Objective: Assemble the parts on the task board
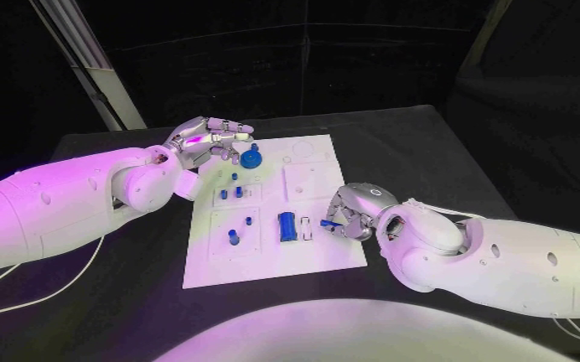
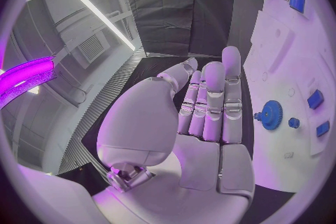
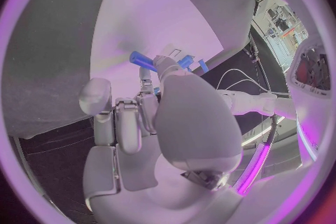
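The white task board (image 1: 317, 255) lies mid-table. My left hand (image 1: 212, 140) hovers at its far left corner, fingers straight and holding nothing. A blue gear (image 1: 251, 159) stands on the board just beside those fingers; in the left wrist view the gear (image 2: 271, 115) is apart from the left hand (image 2: 210, 112). My right hand (image 1: 353, 211) is over the board's right edge and pinches a small blue peg (image 1: 328, 223). The right wrist view shows the peg (image 3: 142, 59) sticking out from the fingertips of the right hand (image 3: 161, 117). A blue block (image 1: 287, 226) lies on the board to the left of the peg.
Several small blue pegs (image 1: 232, 181) stand or lie in the board's left half, with two more (image 1: 248, 220) nearer me. The black table (image 1: 399, 140) surrounds the board. A pale post (image 1: 103, 94) rises at the table's far left.
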Action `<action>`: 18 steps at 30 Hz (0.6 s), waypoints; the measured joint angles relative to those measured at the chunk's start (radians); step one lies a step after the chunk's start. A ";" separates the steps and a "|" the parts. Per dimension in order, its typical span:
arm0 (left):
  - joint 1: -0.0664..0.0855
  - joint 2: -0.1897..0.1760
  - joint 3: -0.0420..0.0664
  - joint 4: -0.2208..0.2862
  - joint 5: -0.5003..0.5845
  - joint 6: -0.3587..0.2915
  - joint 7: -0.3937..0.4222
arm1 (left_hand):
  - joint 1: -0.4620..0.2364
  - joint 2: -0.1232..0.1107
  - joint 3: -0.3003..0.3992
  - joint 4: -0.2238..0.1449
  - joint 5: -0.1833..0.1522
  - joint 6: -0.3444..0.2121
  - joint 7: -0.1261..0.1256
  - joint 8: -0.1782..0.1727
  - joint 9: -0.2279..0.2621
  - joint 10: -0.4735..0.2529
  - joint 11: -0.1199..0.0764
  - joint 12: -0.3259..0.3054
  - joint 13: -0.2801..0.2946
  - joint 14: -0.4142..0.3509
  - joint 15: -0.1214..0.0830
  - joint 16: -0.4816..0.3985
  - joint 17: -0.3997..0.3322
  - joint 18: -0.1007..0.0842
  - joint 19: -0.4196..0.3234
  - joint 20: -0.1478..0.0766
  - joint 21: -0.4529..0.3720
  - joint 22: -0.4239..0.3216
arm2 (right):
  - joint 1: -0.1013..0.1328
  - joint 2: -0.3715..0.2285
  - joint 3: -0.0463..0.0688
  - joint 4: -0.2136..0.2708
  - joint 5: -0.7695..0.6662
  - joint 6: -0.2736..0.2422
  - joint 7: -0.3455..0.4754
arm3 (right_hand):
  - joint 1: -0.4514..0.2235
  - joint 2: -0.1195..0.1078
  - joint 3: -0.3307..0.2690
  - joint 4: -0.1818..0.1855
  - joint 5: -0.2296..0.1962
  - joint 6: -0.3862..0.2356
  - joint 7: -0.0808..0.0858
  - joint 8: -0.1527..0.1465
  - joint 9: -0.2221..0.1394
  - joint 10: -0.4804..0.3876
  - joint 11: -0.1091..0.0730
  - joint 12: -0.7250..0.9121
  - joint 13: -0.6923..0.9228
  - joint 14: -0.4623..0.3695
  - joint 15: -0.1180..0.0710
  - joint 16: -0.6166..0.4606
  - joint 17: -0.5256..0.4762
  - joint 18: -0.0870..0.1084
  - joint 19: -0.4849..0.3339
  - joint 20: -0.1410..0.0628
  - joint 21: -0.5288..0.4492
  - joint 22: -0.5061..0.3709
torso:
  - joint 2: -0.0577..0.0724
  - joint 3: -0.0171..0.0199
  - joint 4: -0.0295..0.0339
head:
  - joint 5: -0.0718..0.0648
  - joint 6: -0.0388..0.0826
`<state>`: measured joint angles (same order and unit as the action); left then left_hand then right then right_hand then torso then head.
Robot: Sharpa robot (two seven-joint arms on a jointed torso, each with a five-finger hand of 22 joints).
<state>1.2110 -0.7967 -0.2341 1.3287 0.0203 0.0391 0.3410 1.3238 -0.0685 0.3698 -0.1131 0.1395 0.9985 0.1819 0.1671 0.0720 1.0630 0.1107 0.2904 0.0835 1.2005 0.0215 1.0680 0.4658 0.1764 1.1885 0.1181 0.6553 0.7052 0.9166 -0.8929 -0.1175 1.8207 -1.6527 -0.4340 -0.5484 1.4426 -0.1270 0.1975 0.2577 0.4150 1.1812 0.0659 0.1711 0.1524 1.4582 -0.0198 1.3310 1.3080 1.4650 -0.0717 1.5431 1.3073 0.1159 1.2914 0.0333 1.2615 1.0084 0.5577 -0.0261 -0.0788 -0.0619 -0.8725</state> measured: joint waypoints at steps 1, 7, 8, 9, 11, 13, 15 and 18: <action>0.000 0.000 0.000 0.000 0.000 0.000 0.000 | 0.000 0.000 0.000 0.000 0.000 0.000 0.000 0.000 0.000 0.000 0.000 0.000 0.000 0.000 0.000 0.000 0.000 0.000 0.000 0.000 0.000 0.000 | 0.000 0.000 0.000 0.000 0.012 -0.009 0.001 | 0.000 0.000 0.000 0.000 -0.001 0.001 -0.001 0.000 0.000 0.000 0.000 0.000 0.000 0.000 0.000 0.000 0.000 0.000 0.001 -0.001 0.000 0.001 | 0.000 0.0001 0.0000 | 0.000 0.000; 0.000 -0.001 0.000 0.001 -0.001 0.000 0.000 | 0.000 0.000 0.000 0.000 0.000 0.000 0.000 0.000 0.000 0.000 0.000 0.000 0.000 0.000 0.000 0.000 0.000 0.000 0.000 0.000 0.000 0.000 | 0.000 0.015 0.000 -0.006 0.096 -0.053 0.008 | -0.012 -0.002 0.000 0.000 0.025 0.001 -0.001 0.000 0.000 0.000 0.000 0.005 0.000 0.000 0.000 0.004 0.000 0.000 0.001 -0.001 0.004 0.007 | 0.001 0.0005 0.0010 | 0.002 0.000; 0.000 -0.001 0.000 0.001 -0.001 0.000 0.000 | 0.000 0.000 0.000 0.000 0.000 0.000 0.000 0.000 0.000 0.000 0.000 0.000 0.000 0.000 0.000 0.000 0.000 0.000 0.000 0.000 0.000 0.000 | 0.000 0.019 0.001 -0.009 0.111 -0.057 0.008 | -0.012 -0.002 0.000 0.000 0.031 0.001 -0.001 0.000 0.000 0.000 0.000 0.005 0.000 0.000 0.000 0.004 0.000 0.000 0.001 -0.001 0.005 0.008 | 0.001 0.0005 0.0011 | 0.003 0.000; 0.000 -0.001 0.000 0.001 -0.001 0.000 0.000 | 0.000 0.000 0.000 0.000 0.000 0.000 0.000 0.000 0.000 0.000 0.000 0.000 0.000 0.000 0.000 0.000 0.000 0.000 0.000 0.000 0.000 0.000 | 0.000 0.024 0.001 -0.012 0.127 -0.060 0.009 | -0.018 -0.001 0.000 0.000 0.036 0.001 -0.001 -0.001 0.000 0.000 0.000 0.009 0.000 0.000 0.000 0.004 0.000 0.000 0.001 -0.001 0.005 0.008 | 0.000 0.0004 0.0012 | 0.003 0.000; 0.001 0.000 0.000 0.001 -0.001 0.000 -0.001 | 0.000 0.000 0.000 0.000 0.000 0.000 0.000 0.000 -0.001 0.000 0.000 0.000 0.000 0.000 0.000 0.000 0.000 0.000 0.000 0.000 0.000 0.000 | 0.000 0.036 0.001 -0.019 0.164 -0.065 0.010 | -0.019 -0.002 0.000 0.000 0.036 0.001 -0.001 -0.001 0.000 0.000 0.000 0.009 0.000 0.000 0.000 0.004 0.000 0.000 0.001 -0.001 0.008 0.009 | 0.000 0.0004 0.0015 | 0.003 0.000; 0.001 0.000 0.000 0.001 -0.001 0.000 -0.001 | 0.000 0.000 0.000 0.000 0.000 0.000 0.000 0.000 -0.001 0.000 0.000 0.000 0.000 0.000 0.000 0.000 0.000 0.000 0.000 0.000 0.000 0.000 | 0.000 0.045 0.001 -0.022 0.193 -0.069 0.010 | -0.024 -0.001 0.000 0.000 0.039 0.004 0.002 -0.001 0.000 0.000 0.000 0.014 0.000 0.000 0.000 0.009 0.000 0.000 0.003 -0.003 0.008 0.011 | 0.000 0.0003 0.0017 | 0.004 0.000; 0.001 0.000 0.000 0.001 -0.001 0.001 -0.001 | 0.000 0.000 0.000 0.000 0.000 0.000 0.000 0.000 -0.001 0.000 0.000 0.000 0.000 0.000 0.000 0.000 0.000 0.000 0.000 0.000 0.000 0.000 | 0.000 0.053 0.001 -0.027 0.221 -0.074 0.011 | -0.034 0.000 0.000 0.000 0.042 0.004 0.002 -0.001 0.000 0.000 0.000 0.017 0.000 0.000 0.000 0.011 0.001 0.000 0.008 -0.001 0.012 0.015 | 0.000 0.0003 0.0017 | 0.005 0.000; 0.002 0.000 0.000 0.001 -0.002 0.001 -0.002 | 0.000 0.000 0.000 0.000 0.000 0.000 0.000 0.000 -0.001 0.000 0.000 0.000 0.000 0.000 0.000 0.000 0.000 0.000 0.000 0.000 0.000 0.000 | 0.000 0.063 0.001 -0.036 0.254 -0.078 0.010 | -0.044 -0.001 -0.006 0.006 0.042 0.008 -0.001 -0.001 0.001 0.000 0.000 0.020 0.000 0.000 0.000 0.011 0.001 0.000 0.008 -0.001 0.012 0.018 | 0.000 0.0003 0.0016 | 0.006 0.000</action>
<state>1.2130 -0.7962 -0.2341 1.3298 0.0186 0.0399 0.3394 1.3239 -0.0685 0.3698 -0.1131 0.1395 0.9985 0.1819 0.1671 0.0712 1.0630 0.1108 0.2904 0.0836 1.2006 0.0215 1.0680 0.4660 0.1764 1.1885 0.1181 0.6553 0.7053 0.9170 -0.8298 -0.1165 1.7850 -1.3989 -0.5116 -0.5381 1.3982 -0.1275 0.1913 0.2637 0.4569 1.1896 0.0649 0.1702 0.1530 1.4582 -0.0198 1.3506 1.3079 1.4650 -0.0716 1.5537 1.3081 0.1160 1.2997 0.0321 1.2740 1.0265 0.5579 -0.0258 -0.0772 -0.0561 -0.8725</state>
